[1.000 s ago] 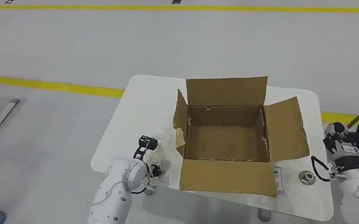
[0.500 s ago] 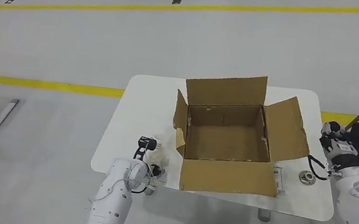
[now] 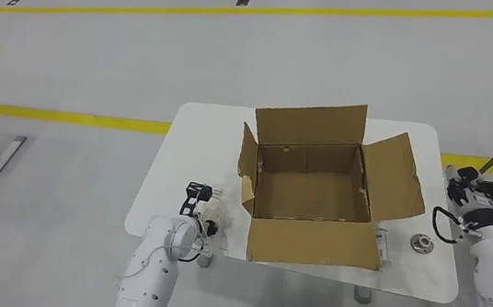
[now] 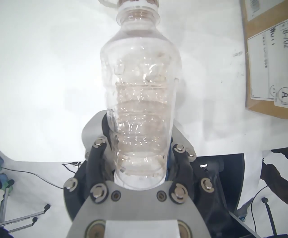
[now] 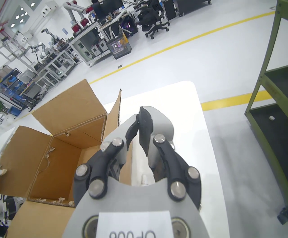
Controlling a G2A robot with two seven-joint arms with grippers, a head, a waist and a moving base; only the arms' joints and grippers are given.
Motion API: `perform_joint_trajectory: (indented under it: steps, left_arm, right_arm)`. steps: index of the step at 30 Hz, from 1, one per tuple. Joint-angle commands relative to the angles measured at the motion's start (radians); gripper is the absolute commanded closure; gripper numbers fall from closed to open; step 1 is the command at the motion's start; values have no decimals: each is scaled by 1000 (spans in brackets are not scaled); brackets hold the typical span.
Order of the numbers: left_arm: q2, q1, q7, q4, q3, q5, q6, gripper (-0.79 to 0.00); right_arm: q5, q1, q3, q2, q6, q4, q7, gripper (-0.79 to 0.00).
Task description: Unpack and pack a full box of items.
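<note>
Left end effector clamped on clear plastic bottle at near-left edge of surface, left of open cardboard box. Right end effector slightly open, empty, beside box's right flap.

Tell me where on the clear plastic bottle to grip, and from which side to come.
Grip the clear plastic bottle on its ribbed lower body, coming from the base end with fingers on opposite sides, as the left gripper holds it. The ribs give a straight-walled band; the shoulder above tapers to the neck and could slip.
</note>
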Motion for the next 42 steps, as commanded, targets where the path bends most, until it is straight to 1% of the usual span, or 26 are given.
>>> perform_joint_trajectory:
  steps: [1, 3, 6, 10, 14, 15, 17, 18, 20, 22, 25, 30, 35, 41, 42]
  left_arm:
    - [5, 19, 3, -50, -8, 22, 4, 0]
    - [8, 36, 0, -95, -23, 6, 12, 0]
    - [11, 55, -14, -160, -45, -20, 26, 0]
    - [16, 72, -32, -264, -71, -55, 39, 0]
    - [20, 80, -56, -370, -99, -106, 52, 0]
    - [20, 76, -59, -397, -105, -128, 56, 0]
    - [19, 68, -84, -425, -119, -211, 71, 0]
    - [20, 56, -97, -437, -126, -238, 70, 0]
    - [23, 34, -94, -451, -131, -234, 62, 0]
    - [24, 12, -81, -453, -133, -248, 72, 0]
    - [24, -23, -69, -463, -132, -289, 93, 0]
    - [23, -87, -81, -508, -98, -365, 87, 0]
    - [20, -136, -72, -536, -60, -446, 120, 0]
    - [18, -177, -99, -503, -8, -524, 142, 0]
    - [18, -181, -91, -498, 1, -516, 148, 0]
  right_arm:
    - [55, 17, 8, 1, -13, 27, 35, -286]
    - [121, 32, 12, 2, -36, 62, 68, -268]
    - [219, 56, 6, 3, -79, 118, 113, -271]
    - [281, 79, -5, 5, -112, 180, 140, -296]
    - [323, 97, -18, 8, -142, 221, 174, -286]
    - [343, 103, -21, 8, -149, 231, 185, -259]
    - [377, 111, -23, 9, -162, 250, 197, -237]
    - [382, 114, -24, 10, -169, 257, 200, -209]
    - [415, 119, -28, 10, -176, 272, 205, -139]
    - [442, 122, -28, 12, -184, 288, 212, -114]
    - [473, 125, -30, 14, -192, 306, 220, 0]
    - [476, 117, -42, 17, -194, 317, 218, 0]
    - [482, 108, -69, 16, -193, 311, 204, 0]
    - [473, 92, -111, 15, -192, 290, 183, 0]
    - [473, 89, -117, 15, -191, 285, 178, 0]
